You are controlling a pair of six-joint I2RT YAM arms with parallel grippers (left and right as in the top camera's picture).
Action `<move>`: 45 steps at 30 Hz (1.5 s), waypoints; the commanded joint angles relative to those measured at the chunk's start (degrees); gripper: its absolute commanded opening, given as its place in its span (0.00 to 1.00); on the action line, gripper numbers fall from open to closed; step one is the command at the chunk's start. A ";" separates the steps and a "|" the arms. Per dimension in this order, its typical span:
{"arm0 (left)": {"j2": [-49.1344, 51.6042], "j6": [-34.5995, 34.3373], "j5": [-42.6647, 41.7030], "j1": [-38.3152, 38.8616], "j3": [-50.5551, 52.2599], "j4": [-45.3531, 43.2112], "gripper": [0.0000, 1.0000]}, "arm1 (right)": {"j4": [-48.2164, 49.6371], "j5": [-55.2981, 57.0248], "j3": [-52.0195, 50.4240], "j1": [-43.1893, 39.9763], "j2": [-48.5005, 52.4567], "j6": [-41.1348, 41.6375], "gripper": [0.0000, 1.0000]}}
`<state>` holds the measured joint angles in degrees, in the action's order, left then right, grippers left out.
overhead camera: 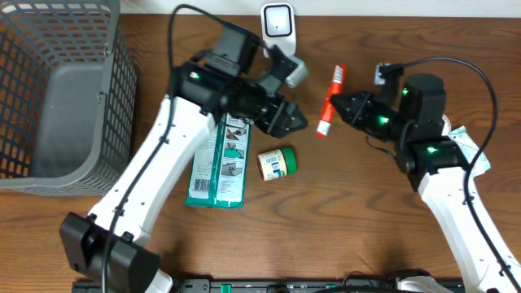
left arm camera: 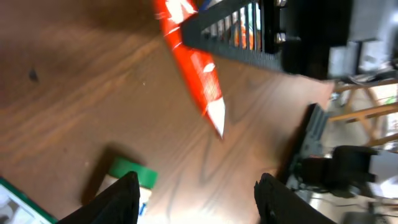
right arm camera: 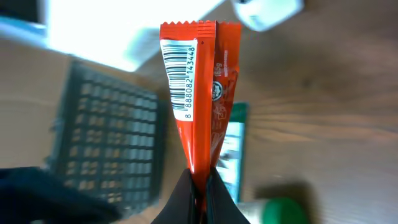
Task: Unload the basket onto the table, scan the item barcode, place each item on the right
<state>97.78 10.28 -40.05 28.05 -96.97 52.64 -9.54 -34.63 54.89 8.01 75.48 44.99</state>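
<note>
Pinching the middle of the red sachet (right arm camera: 198,106), the right jaws are closed on it over the far middle of the counter (overhead camera: 358,236). Its long axis runs across their tips, with the barcode (right arm camera: 181,78) on one end. The white scanner (overhead camera: 277,20) sits at the far edge, left of the sachet. The left jaws stand open and empty just beside it, so presenting the code likely falls to the left arm.

One basket (overhead camera: 122,81), one scanner (overhead camera: 278,22), two packets (overhead camera: 331,102), one jar (overhead camera: 278,163), one carton (overhead camera: 218,167).
</note>
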 commanded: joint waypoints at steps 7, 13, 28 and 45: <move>0.39 -3.04 6.73 3.91 0.00 -5.64 0.59 | 3.37 -2.78 0.22 4.02 -0.11 6.88 0.01; 0.39 -5.25 12.28 3.91 0.17 -6.47 0.59 | 5.11 -3.41 0.22 4.52 -0.11 9.40 0.01; 1.31 -6.16 12.24 3.91 0.44 -7.28 0.45 | 10.91 -5.92 0.22 5.95 -0.11 12.20 0.01; 1.31 -7.56 12.33 3.89 0.44 -8.20 0.07 | 11.10 -5.75 0.22 5.95 -0.11 11.50 0.28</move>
<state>98.26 2.79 -28.25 32.03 -96.97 44.58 1.32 -39.55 54.89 13.78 75.48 56.53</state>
